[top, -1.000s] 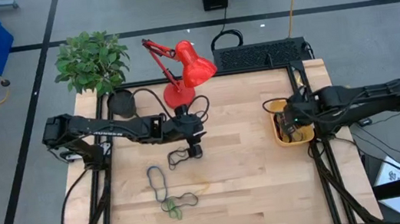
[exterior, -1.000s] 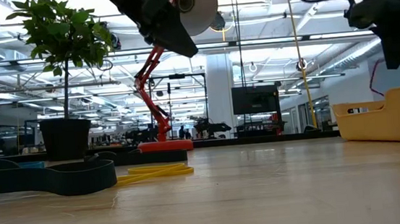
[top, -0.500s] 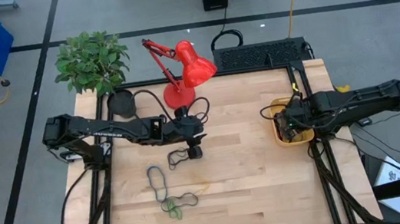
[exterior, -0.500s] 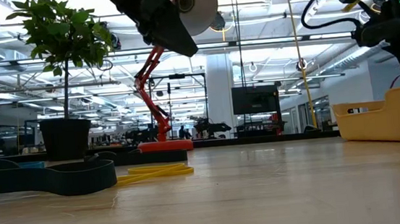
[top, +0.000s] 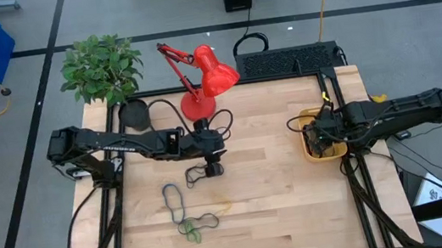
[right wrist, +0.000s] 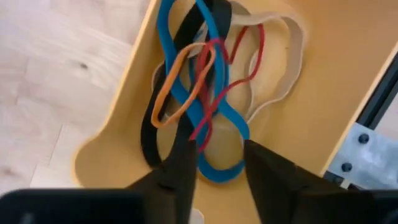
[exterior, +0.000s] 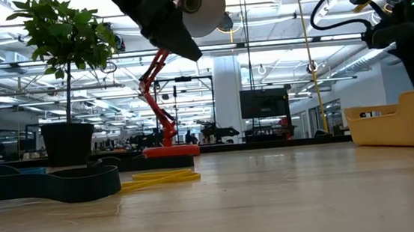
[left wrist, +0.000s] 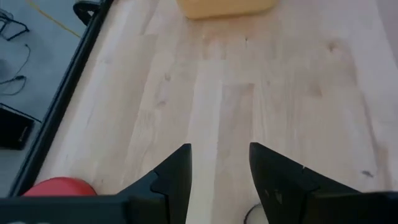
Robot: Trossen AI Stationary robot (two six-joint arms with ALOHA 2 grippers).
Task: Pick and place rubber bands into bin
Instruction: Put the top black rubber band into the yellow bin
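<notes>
The yellow bin (top: 329, 155) stands at the table's right edge. In it lies a heap of rubber bands (right wrist: 205, 93): blue, orange, red, tan and black. My right gripper (right wrist: 217, 155) hangs open just over this heap, inside the bin's walls (right wrist: 323, 93). Three more bands lie flat on the wood left of centre: a black loop (top: 196, 175), a longer blue band (top: 173, 200) and a green one (top: 193, 227). My left gripper (top: 214, 170) hovers open beside the black loop, with bare wood between its fingers (left wrist: 221, 155). My right gripper points down into the bin, its fingertips (right wrist: 186, 149) right over the black and red bands. I cannot tell whether they touch the heap. Nothing is pinched between them.
A red desk lamp (top: 198, 80) stands at the table's far edge, and its base (left wrist: 59, 185) is close to my left gripper. A plant (top: 101, 67) in a black pot (top: 133, 114) sits at the far left corner. Bare wood lies between the two arms.
My right gripper has gone down into the bin and now stays low between its walls.
</notes>
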